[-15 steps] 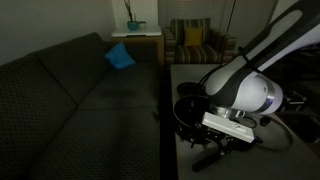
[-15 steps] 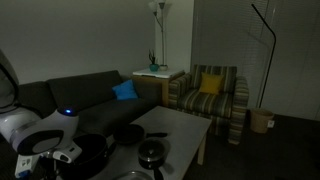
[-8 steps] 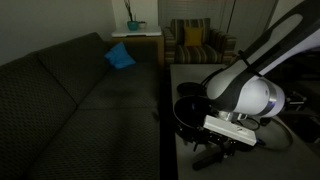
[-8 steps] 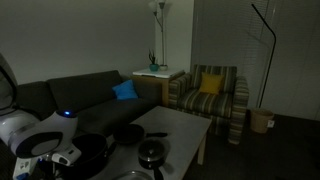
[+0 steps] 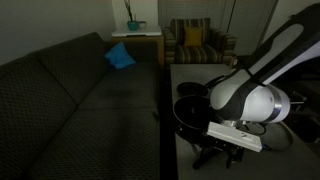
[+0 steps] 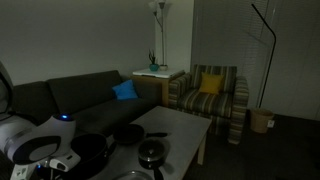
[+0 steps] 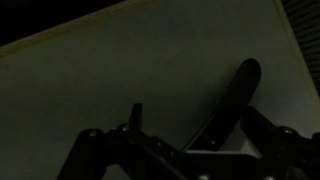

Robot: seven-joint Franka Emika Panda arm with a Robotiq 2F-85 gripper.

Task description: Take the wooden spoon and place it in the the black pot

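Note:
In the wrist view the wooden spoon lies flat on the pale table, a long dark utensil with its round head toward the upper right. My gripper [image 7: 200,125] is open and low over it, one finger on each side of the spoon, not closed on it. In both exterior views the gripper [image 5: 213,155] [image 6: 55,168] hangs close to the table beside the black pot [image 5: 190,108] [image 6: 90,150], a wide deep round vessel. The spoon shows as a dark bar beneath the gripper in exterior view 1.
A long-handled black pan [image 6: 128,134] and a small lidded pot [image 6: 152,153] stand on the white table [image 6: 185,125] beyond the big pot. A dark sofa [image 5: 80,100] runs along the table's side. A striped armchair [image 6: 215,95] stands at its far end.
The arm has dropped lower and shifted toward the table's near end, bringing the gripper closer to the tabletop. The pots have not moved.

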